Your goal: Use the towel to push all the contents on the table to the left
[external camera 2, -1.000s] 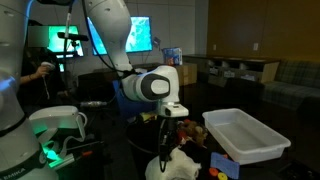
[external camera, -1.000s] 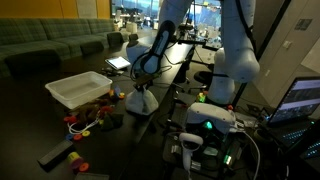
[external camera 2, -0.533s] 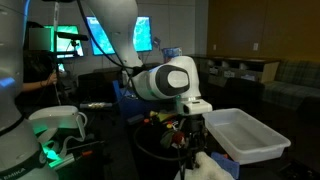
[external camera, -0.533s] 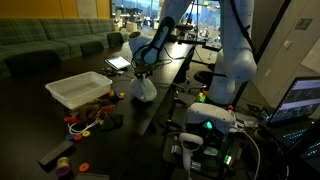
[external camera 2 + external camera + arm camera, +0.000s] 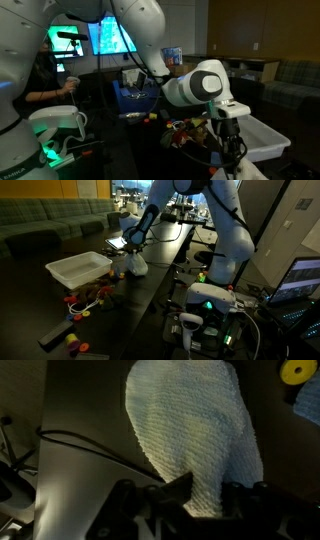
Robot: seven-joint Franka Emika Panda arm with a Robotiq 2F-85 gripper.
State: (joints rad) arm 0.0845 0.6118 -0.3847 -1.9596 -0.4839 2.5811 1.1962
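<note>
The hand (image 5: 127, 250) is clenching the top of the small pale soft cloth towel (image 5: 131, 267), which is hanging low over the dark glossy surface (image 5: 118, 312) just beside the shallow white plastic tray (image 5: 70, 272), seemingly so that its limp lower part can sweep things aside.

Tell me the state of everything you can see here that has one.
Towel: bunched, pinched at one edge in the jaws.
Jaws: shut on the towel.
White tray: upright on the table, open side up.
Toys: loose, scattered on the table beside the tray.
Laptop: lid open, screen lit.
</note>
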